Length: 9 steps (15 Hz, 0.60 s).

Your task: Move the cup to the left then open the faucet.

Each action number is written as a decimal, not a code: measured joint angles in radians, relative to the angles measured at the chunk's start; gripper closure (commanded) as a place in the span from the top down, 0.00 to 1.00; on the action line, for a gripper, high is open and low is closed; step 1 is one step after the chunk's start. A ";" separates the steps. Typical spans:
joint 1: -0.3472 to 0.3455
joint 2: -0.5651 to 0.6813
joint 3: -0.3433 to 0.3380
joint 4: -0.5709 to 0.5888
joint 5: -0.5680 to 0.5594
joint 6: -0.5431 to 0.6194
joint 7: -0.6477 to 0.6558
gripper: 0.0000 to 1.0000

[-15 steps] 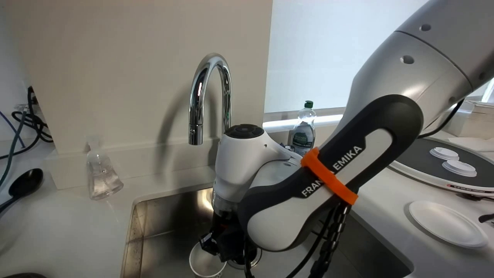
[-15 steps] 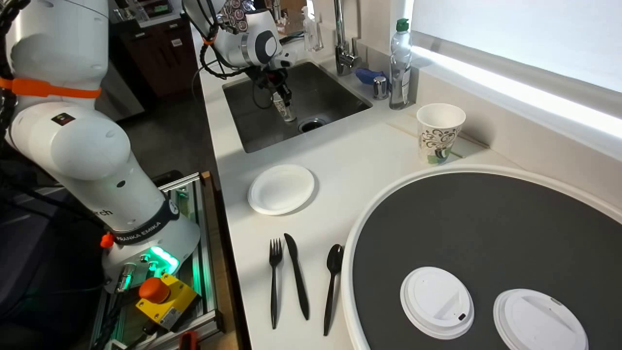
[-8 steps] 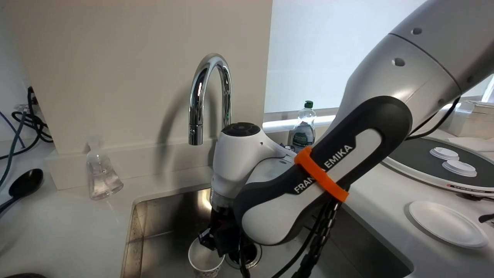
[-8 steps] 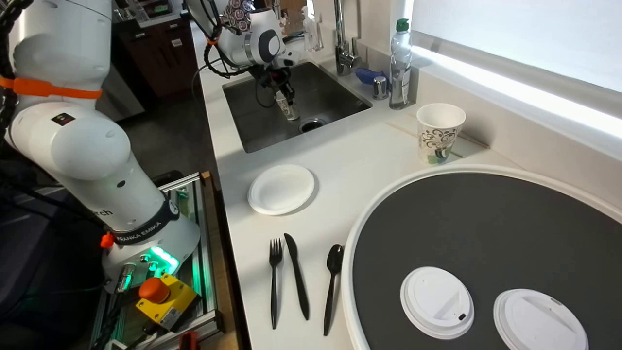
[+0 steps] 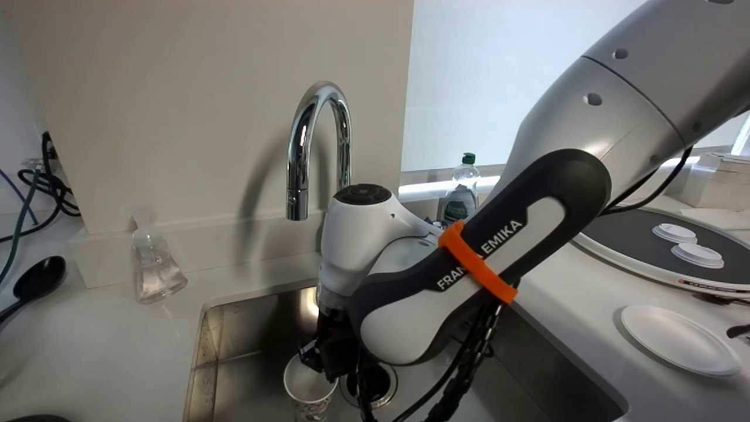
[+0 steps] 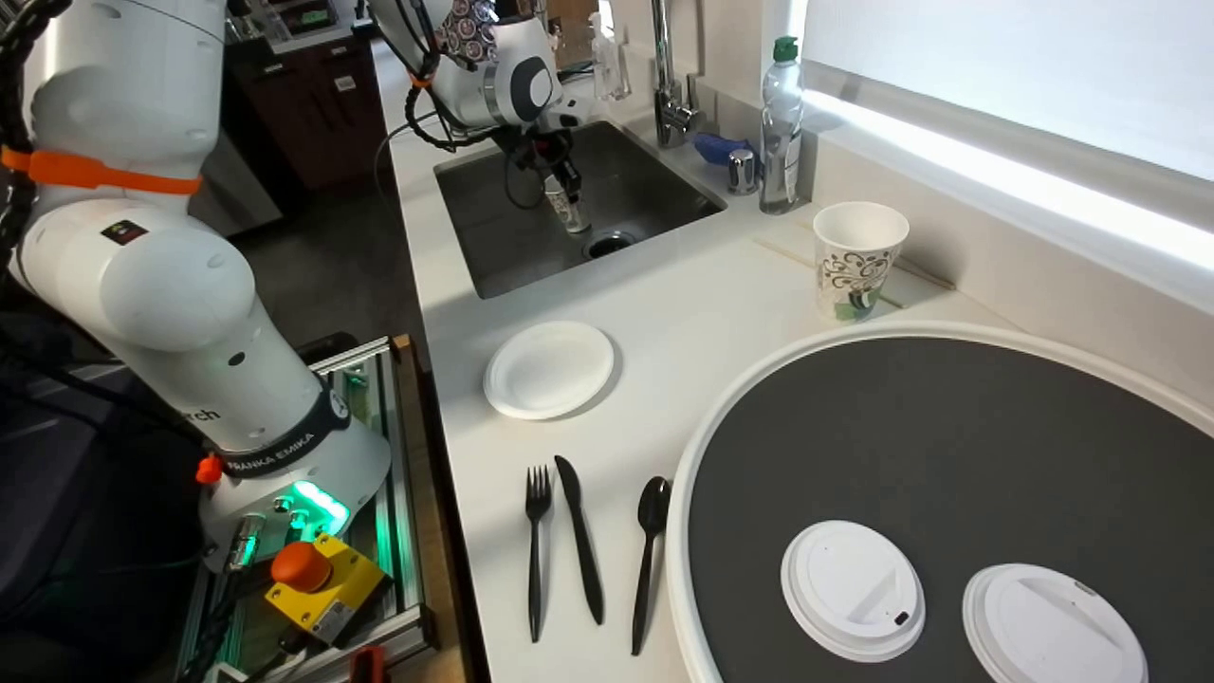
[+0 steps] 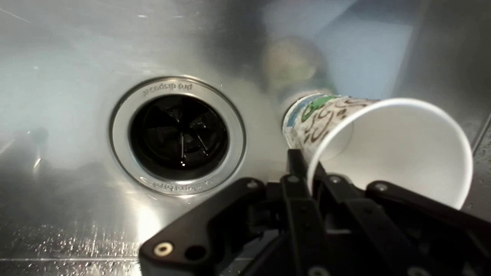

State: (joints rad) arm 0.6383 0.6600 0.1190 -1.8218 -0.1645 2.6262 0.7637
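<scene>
Cup (image 7: 378, 153) tilted, clamped by its edge between the jaws; drain (image 7: 179, 136) just beside; sink wall (image 5: 202, 381) apart.

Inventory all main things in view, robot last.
faucet: 1, chrome, behind sink
sink: 1, grey, in counter
drain: 1, silver-black, sink floor
gripped cup: 1, white, in sink
disc: 1, grey, counter
upright cup: 1, white, near disc
bottles: 2, transparent, counter
unclear item: 1, blue, near faucet
plate: 1, white, counter
cutlery: 3, black, near disc
serving spoon: 1, black, counter
lids: 2 visible, white, disc
arm: 1, white, over sink
stop button: 1, orange, beside arm
fingers: 2, black, on gripped cup's wall
</scene>
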 measured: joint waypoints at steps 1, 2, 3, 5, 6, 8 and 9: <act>0.000 0.003 -0.001 0.006 0.000 -0.002 0.000 0.01; 0.000 0.006 -0.003 0.011 0.000 -0.005 0.000 0.01; 0.001 0.008 -0.004 0.016 0.000 -0.009 0.001 0.01; 0.001 0.012 -0.008 0.024 0.000 -0.017 0.002 0.01; 0.002 0.013 -0.010 0.028 0.000 -0.021 0.003 0.01; 0.003 0.015 -0.016 0.033 0.000 -0.024 0.007 0.01; 0.003 0.016 -0.019 0.034 0.000 -0.025 0.009 0.01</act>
State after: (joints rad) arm 0.6416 0.6757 0.1000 -1.7880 -0.1644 2.6015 0.7727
